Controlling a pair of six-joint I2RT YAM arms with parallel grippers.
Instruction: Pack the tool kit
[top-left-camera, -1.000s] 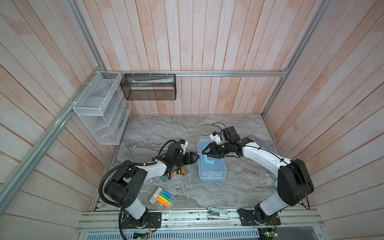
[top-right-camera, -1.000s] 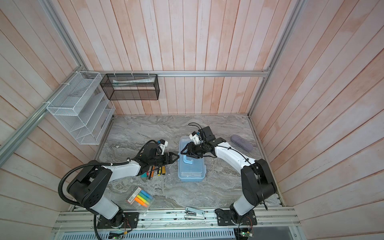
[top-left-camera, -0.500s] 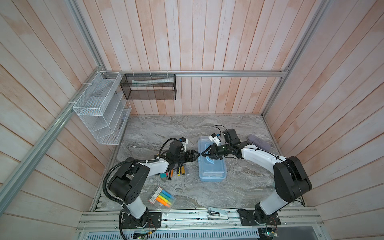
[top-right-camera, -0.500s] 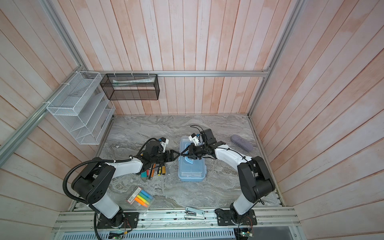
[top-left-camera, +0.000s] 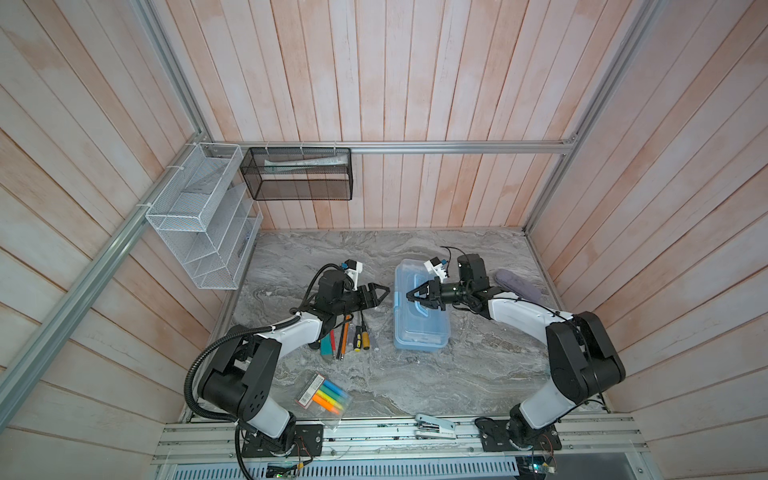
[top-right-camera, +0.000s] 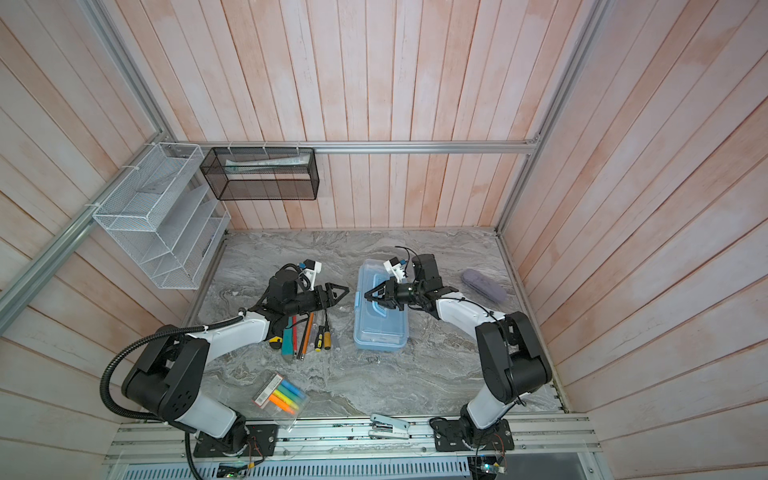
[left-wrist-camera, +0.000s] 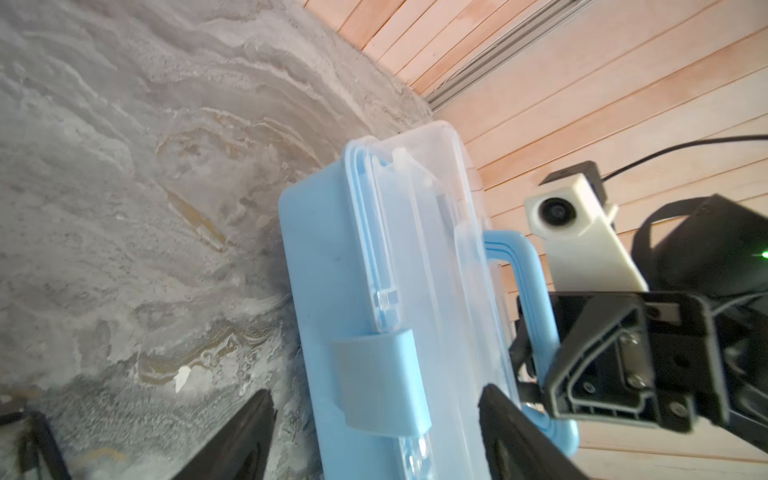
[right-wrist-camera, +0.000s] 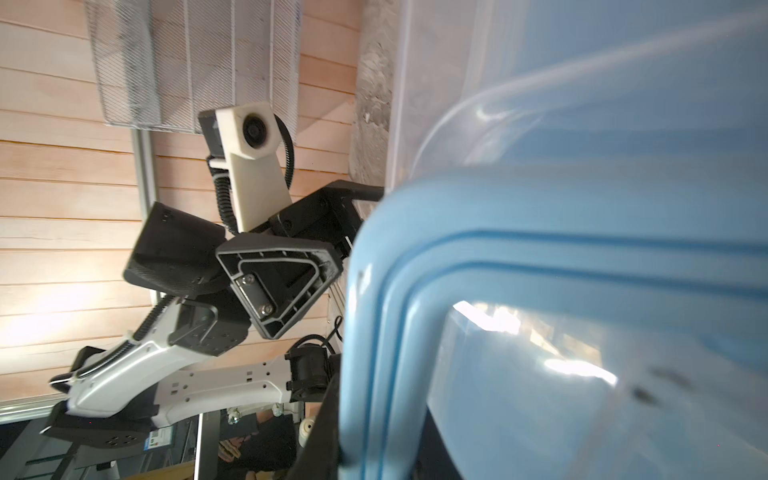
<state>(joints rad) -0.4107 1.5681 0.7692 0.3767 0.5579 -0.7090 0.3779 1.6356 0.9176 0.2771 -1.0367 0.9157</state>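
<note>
The tool kit (top-left-camera: 420, 332) is hanging closed mid-frame just off the worktop (top-left-camera: 478, 374). The right claw (top-left-camera: 410, 296) is pinching its raised handle (left-wrist-camera: 530, 270); the left claw (top-left-camera: 380, 297) is gaping wide, empty, just beside the latch (left-wrist-camera: 374, 374).

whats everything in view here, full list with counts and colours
tool kit: one, light blue with clear lid, just above the middle of the table
hand tools: loose pile, count unclear, yellow-black, teal and orange, left of the kit
highlighter packet: one, clear with coloured markers, front left
stapler: one, pale, front edge
lilac case: one, far right of the table
wire rack: one, white, left wall
mesh basket: one, black, back wall
table: one, grey marble
left gripper: one, black, open and empty, beside the kit
right gripper: one, black, shut on the kit's handle
</note>
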